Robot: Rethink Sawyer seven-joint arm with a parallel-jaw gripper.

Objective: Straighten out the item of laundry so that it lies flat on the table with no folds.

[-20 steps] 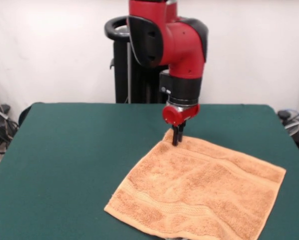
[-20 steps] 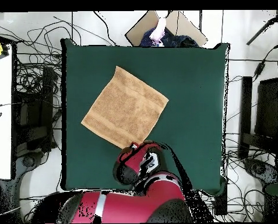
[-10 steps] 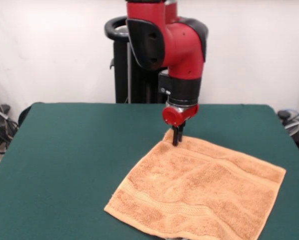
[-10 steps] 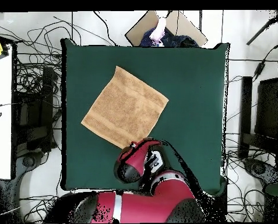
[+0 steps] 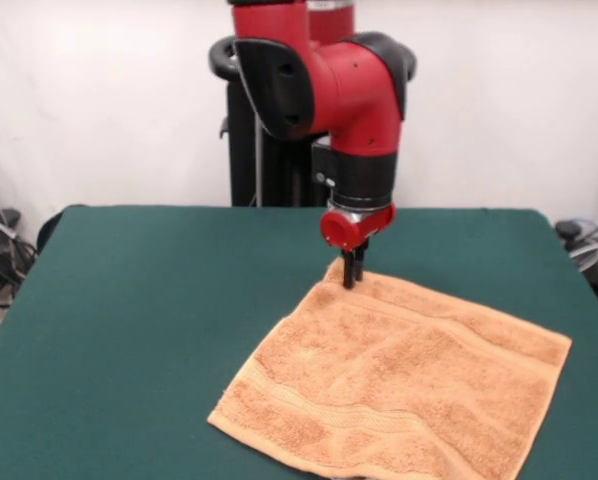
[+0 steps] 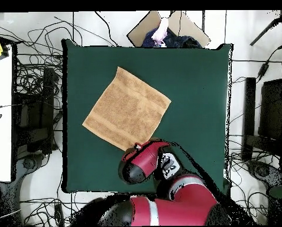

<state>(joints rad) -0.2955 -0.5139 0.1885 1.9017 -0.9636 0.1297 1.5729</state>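
At the lower right of the front view, the orange-tan terry towel [image 5: 399,385] lies spread on the dark green table [image 5: 149,320], turned like a diamond, with shallow ripples across its middle. The gripper [image 5: 351,276] stands upright at the towel's upper corner, its dark fingers [image 5: 347,272] pressed close together, seemingly touching the cloth, though a pinch cannot be made out.

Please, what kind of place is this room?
Probably a robotics laboratory. A red robot arm stands at a green felt table with its pincer over a towel, and the overhead view shows many loose cables on the floor around the table.
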